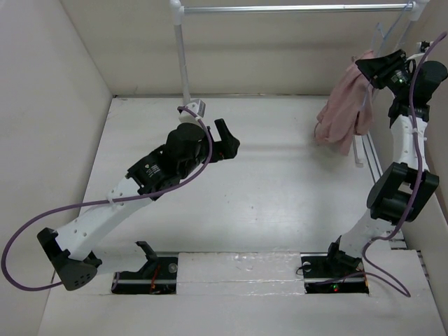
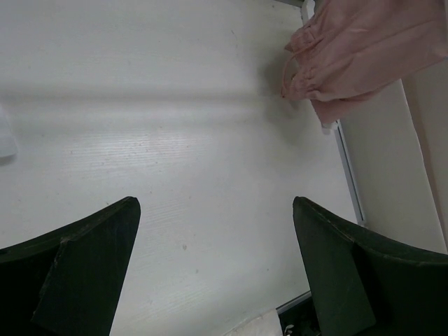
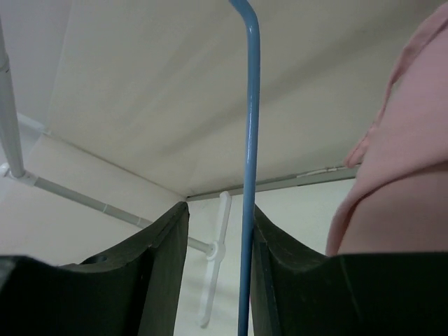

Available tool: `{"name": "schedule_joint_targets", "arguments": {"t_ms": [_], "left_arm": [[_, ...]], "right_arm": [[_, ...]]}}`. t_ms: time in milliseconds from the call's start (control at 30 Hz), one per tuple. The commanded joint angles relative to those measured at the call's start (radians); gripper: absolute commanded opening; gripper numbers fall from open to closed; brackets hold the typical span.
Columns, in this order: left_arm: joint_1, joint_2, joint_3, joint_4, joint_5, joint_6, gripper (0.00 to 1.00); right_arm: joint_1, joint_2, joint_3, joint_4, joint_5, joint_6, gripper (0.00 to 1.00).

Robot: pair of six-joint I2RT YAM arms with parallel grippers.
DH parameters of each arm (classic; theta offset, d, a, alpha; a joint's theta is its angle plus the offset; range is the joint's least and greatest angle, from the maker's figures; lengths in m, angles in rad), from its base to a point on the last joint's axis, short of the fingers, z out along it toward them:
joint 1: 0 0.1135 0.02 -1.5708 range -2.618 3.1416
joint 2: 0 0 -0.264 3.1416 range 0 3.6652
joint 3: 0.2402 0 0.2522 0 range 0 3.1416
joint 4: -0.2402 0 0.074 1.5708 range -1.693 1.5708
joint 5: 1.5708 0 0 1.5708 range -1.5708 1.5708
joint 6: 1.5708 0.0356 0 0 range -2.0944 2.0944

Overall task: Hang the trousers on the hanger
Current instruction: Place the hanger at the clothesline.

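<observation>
The dusty-pink trousers (image 1: 343, 112) hang bunched at the far right, draped over the thin blue hanger (image 1: 397, 28), whose hook is up by the rail. My right gripper (image 1: 365, 68) is raised against the trousers' upper part. In the right wrist view the hanger wire (image 3: 250, 140) runs straight up between the jaws of my right gripper (image 3: 220, 210), close to the right finger, with a gap on its left. The trousers (image 3: 399, 196) fill that view's right side. My left gripper (image 1: 229, 140) is open and empty above the table's middle. In its own view it (image 2: 217, 203) faces bare table, with the trousers (image 2: 357, 49) at the upper right.
A white and metal rail (image 1: 294, 8) spans the back, with its white post (image 1: 183, 63) at the back left. The rack's base bar (image 1: 371, 157) lies along the right wall. Beige walls enclose the left, back and right of the white table (image 1: 266, 189).
</observation>
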Motion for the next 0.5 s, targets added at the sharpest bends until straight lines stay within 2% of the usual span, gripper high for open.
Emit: {"name": "schedule_joint_targets", "arguments": {"t_ms": [0,100,200,233,267,467], "left_arm": [[-0.004,-0.009,0.046,0.008,-0.005,0.013,0.87],[-0.004,-0.009,0.048,0.005,0.001,0.013,0.87],[-0.004,-0.022,0.045,0.003,0.004,0.013,0.87],[-0.004,-0.025,0.045,0.002,0.003,0.016,0.95],[-0.004,-0.025,0.049,-0.003,0.001,0.019,0.98],[-0.004,-0.025,0.103,-0.025,-0.043,0.060,0.99]], "right_arm": [[-0.007,-0.072,0.011,0.038,-0.021,-0.058,0.43],[-0.007,-0.084,0.003,0.019,-0.019,-0.074,0.44],[-0.007,-0.102,-0.019,-0.001,-0.019,-0.104,0.65],[-0.007,-0.127,-0.019,-0.015,-0.015,-0.119,0.88],[-0.007,-0.139,-0.009,-0.031,-0.004,-0.141,1.00],[-0.057,-0.277,0.021,-0.193,0.059,-0.323,1.00]]}}
